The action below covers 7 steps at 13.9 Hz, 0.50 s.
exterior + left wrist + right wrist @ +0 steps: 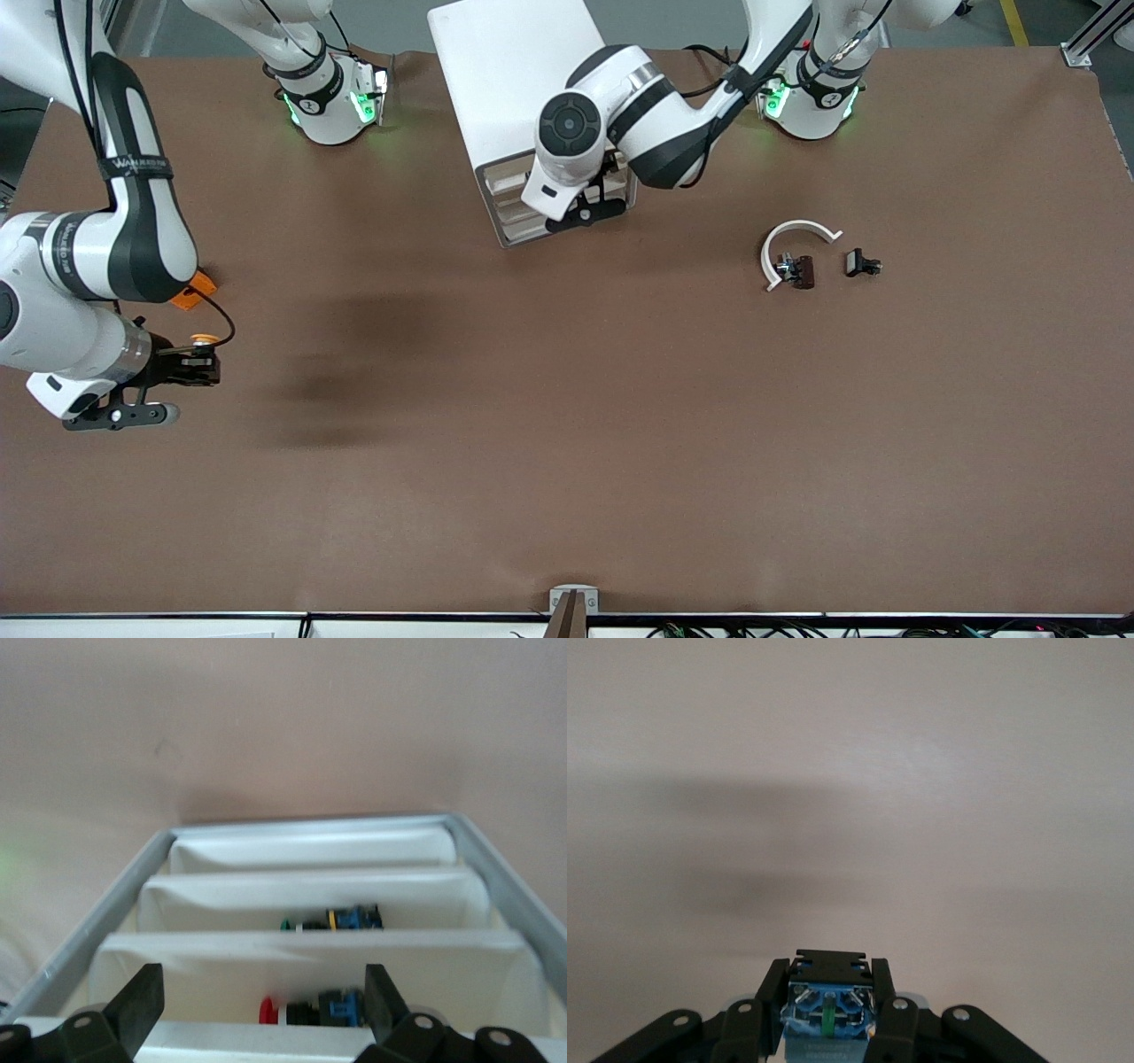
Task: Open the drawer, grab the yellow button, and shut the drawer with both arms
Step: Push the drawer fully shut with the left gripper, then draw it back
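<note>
The white cabinet (518, 80) stands at the robots' edge of the table, and its beige drawer fronts (514, 208) face the front camera. My left gripper (589, 208) hangs open right in front of them. In the left wrist view its fingers (146, 1001) are within the width of a drawer (221, 979) without touching it. My right gripper (199, 359) is over the table at the right arm's end, shut on the button (205, 338), whose orange cap points up. The right wrist view shows the button's blue base (828, 1014) clamped between the fingertips.
Two drawers hold other buttons, one red-capped (310, 1010) and one green-capped (332, 920). An orange block (195, 291) lies by the right arm. Toward the left arm's end lie a white curved piece (797, 241) and two small black clips (797, 271) (861, 263).
</note>
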Each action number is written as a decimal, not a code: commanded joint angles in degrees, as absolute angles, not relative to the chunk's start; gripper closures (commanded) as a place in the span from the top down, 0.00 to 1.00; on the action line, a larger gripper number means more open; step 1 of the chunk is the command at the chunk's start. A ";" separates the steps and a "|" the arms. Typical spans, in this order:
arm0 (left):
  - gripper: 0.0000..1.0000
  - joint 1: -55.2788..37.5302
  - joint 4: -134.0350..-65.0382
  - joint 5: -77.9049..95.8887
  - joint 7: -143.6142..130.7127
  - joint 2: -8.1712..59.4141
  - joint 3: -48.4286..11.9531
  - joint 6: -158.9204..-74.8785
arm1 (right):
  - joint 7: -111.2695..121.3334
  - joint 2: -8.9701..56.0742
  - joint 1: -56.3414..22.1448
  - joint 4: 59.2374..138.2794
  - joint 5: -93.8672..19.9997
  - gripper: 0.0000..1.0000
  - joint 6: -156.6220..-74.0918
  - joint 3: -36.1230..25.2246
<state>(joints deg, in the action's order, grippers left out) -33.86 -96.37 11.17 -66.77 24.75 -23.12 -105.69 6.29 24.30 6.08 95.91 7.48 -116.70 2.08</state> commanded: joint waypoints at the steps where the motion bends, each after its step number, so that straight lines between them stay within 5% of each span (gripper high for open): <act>1: 1.00 -33.84 -97.56 13.36 -68.55 23.55 -25.13 -105.47 | 6.59 26.01 8.61 97.11 10.63 0.12 -120.30 3.43; 7: 1.00 -29.91 -95.64 11.87 -68.47 23.30 -23.74 -105.03 | 6.07 32.07 11.69 99.67 11.43 0.13 -130.50 3.43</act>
<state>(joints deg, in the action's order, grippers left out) -33.24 -96.76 11.51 -68.10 24.82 -23.63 -105.81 6.52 30.22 10.23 99.67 9.96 -128.35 2.11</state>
